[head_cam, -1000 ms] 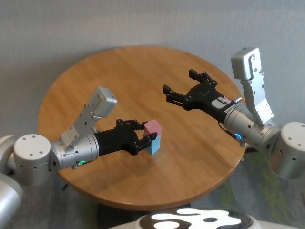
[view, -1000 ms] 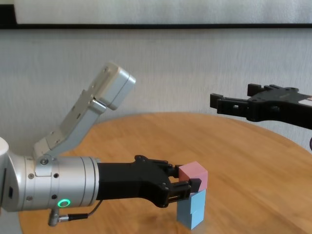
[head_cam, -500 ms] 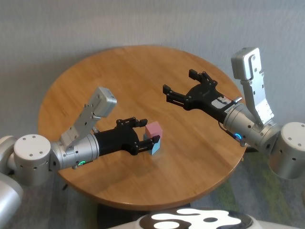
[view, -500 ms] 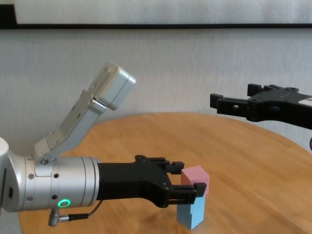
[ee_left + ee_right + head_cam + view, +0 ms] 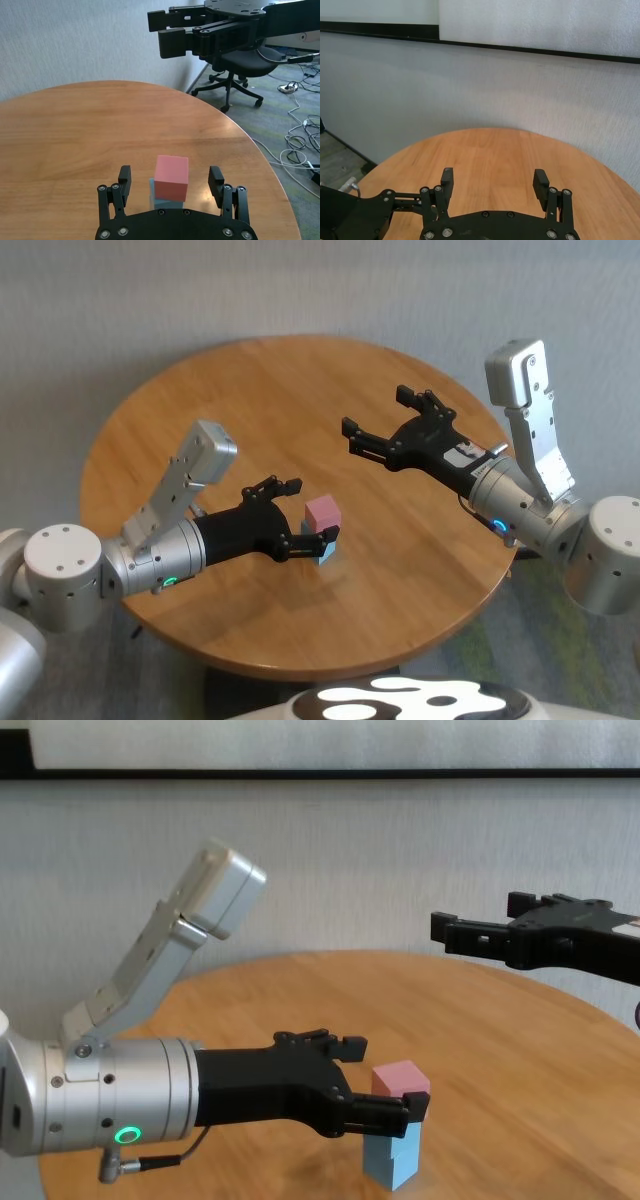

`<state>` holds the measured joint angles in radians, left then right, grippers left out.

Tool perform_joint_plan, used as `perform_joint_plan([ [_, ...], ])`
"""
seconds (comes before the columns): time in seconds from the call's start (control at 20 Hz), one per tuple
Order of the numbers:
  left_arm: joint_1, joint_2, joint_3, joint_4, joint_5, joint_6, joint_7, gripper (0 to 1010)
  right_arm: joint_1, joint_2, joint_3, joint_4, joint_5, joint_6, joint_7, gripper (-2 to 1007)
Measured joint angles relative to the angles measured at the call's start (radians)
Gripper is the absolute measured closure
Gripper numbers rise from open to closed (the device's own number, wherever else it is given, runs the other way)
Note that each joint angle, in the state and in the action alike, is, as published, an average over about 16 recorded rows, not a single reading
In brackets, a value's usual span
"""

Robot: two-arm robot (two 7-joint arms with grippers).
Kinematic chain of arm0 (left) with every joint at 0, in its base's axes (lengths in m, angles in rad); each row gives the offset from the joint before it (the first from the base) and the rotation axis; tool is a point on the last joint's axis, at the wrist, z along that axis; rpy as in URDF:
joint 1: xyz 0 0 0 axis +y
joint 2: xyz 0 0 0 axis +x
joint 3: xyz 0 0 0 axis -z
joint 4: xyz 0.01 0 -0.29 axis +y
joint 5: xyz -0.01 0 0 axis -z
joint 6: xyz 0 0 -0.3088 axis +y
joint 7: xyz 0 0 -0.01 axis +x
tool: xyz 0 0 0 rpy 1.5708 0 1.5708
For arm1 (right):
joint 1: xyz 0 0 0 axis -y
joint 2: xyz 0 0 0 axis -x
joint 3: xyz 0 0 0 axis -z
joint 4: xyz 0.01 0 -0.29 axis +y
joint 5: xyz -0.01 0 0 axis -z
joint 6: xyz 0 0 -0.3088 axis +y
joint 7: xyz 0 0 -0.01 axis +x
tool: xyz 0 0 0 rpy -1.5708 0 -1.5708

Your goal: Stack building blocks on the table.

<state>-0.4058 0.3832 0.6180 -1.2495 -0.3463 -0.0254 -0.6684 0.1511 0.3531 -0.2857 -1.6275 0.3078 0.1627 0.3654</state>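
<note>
Honey-brown wood forms the round table [image 5: 200,410]. Above its right edge the right gripper [image 5: 385,425] is held with fingers spread, empty. Toward the near edge, the left gripper [image 5: 305,510] is opened around the pink block [image 5: 322,512], fingers apart from it. That block is set upright on a light blue block [image 5: 390,1160], giving a vertical stack.

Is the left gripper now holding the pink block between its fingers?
No, the left gripper is open, with clear gaps between its fingers and the pink block, which rests on a light blue block.
</note>
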Motion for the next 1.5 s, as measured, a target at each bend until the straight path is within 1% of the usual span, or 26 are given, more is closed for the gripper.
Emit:
perform_joint_plan([
  [0.15,0.009,0.002,-0.010,-0.010,-0.007,-0.022,0.005,40,0.000,0.000,0.000,0.000,0.000,0.000,0.000,0],
  [0.25,0.020,0.005,-0.022,-0.023,-0.012,-0.042,0.017,23,0.000,0.000,0.000,0.000,0.000,0.000,0.000,0],
  [0.45,0.058,0.017,-0.057,-0.068,-0.008,-0.083,0.070,9,-0.001,0.001,0.000,-0.001,-0.001,-0.007,-0.006,0],
  [0.65,0.106,0.027,-0.102,-0.122,0.003,-0.125,0.144,9,-0.005,0.002,-0.001,-0.007,-0.010,-0.027,-0.017,0],
  [0.85,0.157,0.032,-0.151,-0.176,0.022,-0.165,0.226,9,-0.012,0.006,-0.004,-0.016,-0.027,-0.058,-0.030,0],
  [1.05,0.195,0.030,-0.191,-0.218,0.052,-0.191,0.299,9,-0.021,0.011,-0.007,-0.029,-0.049,-0.095,-0.041,0],
  [1.3,0.224,0.018,-0.223,-0.242,0.087,-0.212,0.358,9,-0.030,0.017,-0.011,-0.043,-0.077,-0.135,-0.042,0],
  [1.5,0.240,0.010,-0.242,-0.255,0.114,-0.220,0.392,10,-0.033,0.021,-0.013,-0.049,-0.091,-0.152,-0.037,0],
])
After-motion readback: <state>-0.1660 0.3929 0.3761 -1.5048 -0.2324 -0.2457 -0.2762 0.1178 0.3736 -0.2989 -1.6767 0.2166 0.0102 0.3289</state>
